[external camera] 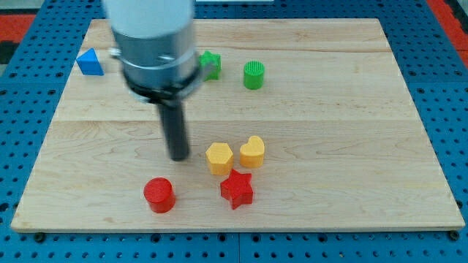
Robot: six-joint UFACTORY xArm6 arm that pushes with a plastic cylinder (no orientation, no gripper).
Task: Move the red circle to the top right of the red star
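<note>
my tip [178, 156]: no pincer here, just a rod, hovering far of the red circle and left of the yellow hexagon [219, 158].
red circle [159, 194]: sitting near edge, left of the red star [237, 189], apart.
yellow heart [252, 151]: lying just far of star.

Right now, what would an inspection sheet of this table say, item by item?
Surface: wooden board, lying flat on a blue pegboard.
Job's things: red circle near the view's bottom, left of the red star; they sit apart.
Clutter: yellow hexagon and yellow heart just above the star; green cylinder; green block, partly hidden by the arm; blue block at the view's top left.
Grippers: none; my tip stands above the red circle, left of the yellow hexagon, touching neither.
Cables: nothing seen.
Surroundings: a red patch at the view's top left corner.
</note>
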